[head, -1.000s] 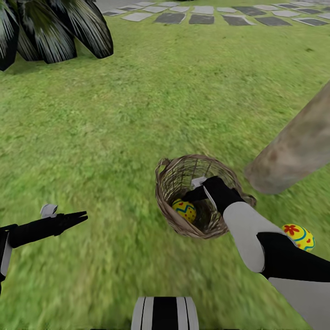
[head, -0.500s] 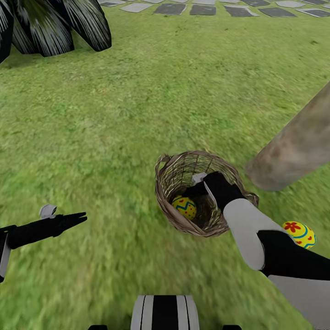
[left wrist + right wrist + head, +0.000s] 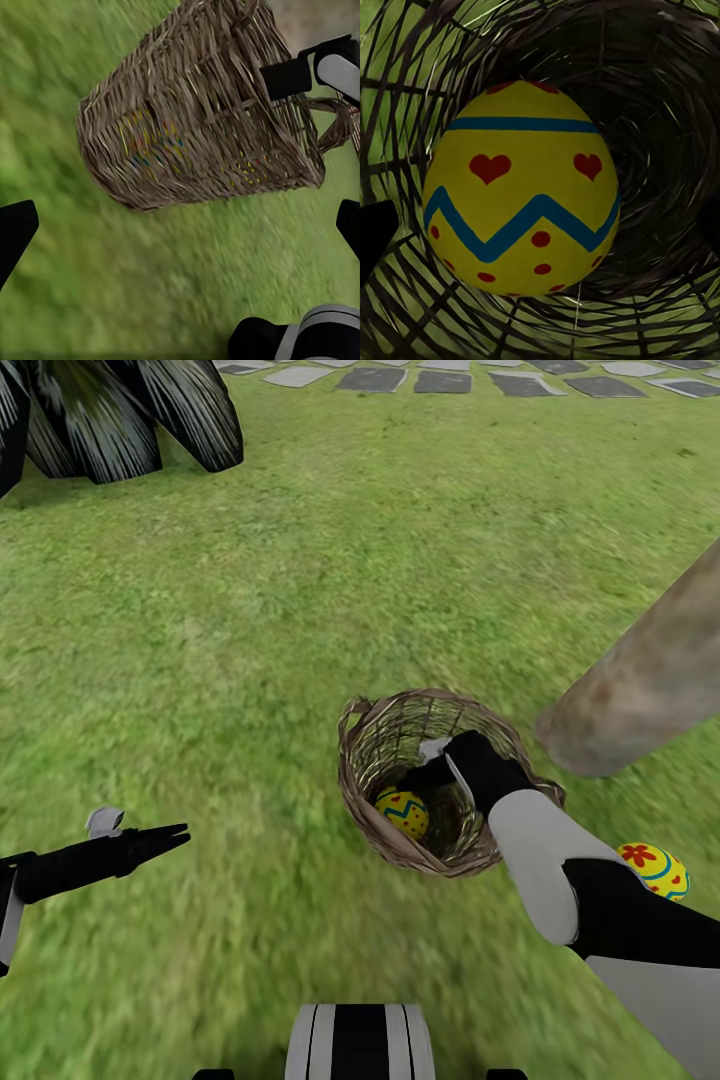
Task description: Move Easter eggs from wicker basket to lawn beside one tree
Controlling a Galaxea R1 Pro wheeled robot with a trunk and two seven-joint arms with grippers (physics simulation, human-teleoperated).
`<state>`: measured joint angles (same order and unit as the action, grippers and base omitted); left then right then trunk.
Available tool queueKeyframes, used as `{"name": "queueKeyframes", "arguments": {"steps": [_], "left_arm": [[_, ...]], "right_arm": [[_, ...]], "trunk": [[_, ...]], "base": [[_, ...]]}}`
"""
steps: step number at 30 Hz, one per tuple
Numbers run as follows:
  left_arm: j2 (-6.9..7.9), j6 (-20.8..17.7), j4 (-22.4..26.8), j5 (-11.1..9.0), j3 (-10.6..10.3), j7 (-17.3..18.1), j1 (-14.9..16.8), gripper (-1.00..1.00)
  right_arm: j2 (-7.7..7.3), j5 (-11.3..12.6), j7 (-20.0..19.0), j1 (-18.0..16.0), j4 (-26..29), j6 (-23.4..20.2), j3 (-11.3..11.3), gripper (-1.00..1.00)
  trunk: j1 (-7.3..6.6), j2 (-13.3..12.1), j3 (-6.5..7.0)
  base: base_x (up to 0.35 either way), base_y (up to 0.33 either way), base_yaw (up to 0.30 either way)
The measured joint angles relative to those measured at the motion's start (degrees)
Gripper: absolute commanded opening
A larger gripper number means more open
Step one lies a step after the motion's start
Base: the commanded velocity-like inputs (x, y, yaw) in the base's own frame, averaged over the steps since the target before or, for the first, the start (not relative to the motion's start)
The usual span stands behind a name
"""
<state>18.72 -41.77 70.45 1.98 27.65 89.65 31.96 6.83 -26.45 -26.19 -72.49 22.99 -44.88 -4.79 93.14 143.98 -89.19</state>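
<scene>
The wicker basket (image 3: 430, 785) sits on the lawn (image 3: 300, 610), just beside the foot of the tree (image 3: 640, 690). One Easter egg (image 3: 402, 812) lies at the bottom of the basket, by its near wall. In the right wrist view this egg (image 3: 521, 187) is yellow w/ a blue zigzag, red hearts and red dots. Another egg (image 3: 653, 870) is already out on the grass near the tree, partly behind the right arm.

The right gripper (image 3: 432, 765) reaches down inside the basket, just above the egg. Its jaws look open, w/ dark tips at both sides of the wrist picture and the egg between them, not touched yet. The left gripper (image 3: 170, 835) hangs over bare grass, well apart from the basket; jaws look wide open, holding nothing.

The egg is prob. light, hard and smooth, so it can slip or roll. Best to pinch it across its fat middle, not the pointy ends. The basket looks light too and may tip or slide if bumped, so the jaws need to stay off the twigs.
</scene>
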Motion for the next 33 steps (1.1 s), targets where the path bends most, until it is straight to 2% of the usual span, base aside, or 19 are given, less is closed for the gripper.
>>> {"name": "queueKeyframes", "arguments": {"steps": [3,16,33], "left_arm": [[-0.02,0.00,-0.01,0.00,-0.01,0.00,0.00,1.00],[-0.08,0.01,-0.06,0.00,0.01,0.00,0.00,1.00],[-0.09,0.18,-0.06,0.00,-0.01,0.00,0.00,1.00]], "right_arm": [[-0.06,-0.03,-0.69,0.00,-0.17,-0.96,0.00,1.00],[-0.05,-0.04,-0.75,0.00,0.26,-1.08,0.00,1.00],[0.00,0.16,-0.87,0.00,0.65,-0.89,-0.03,1.00]], "trunk": [[0.08,0.04,-0.66],[0.08,0.04,-0.67],[0.52,0.27,-4.43]], "base": [[0.000,0.000,0.000],[0.000,0.000,0.000],[0.000,0.000,0.000]]}}
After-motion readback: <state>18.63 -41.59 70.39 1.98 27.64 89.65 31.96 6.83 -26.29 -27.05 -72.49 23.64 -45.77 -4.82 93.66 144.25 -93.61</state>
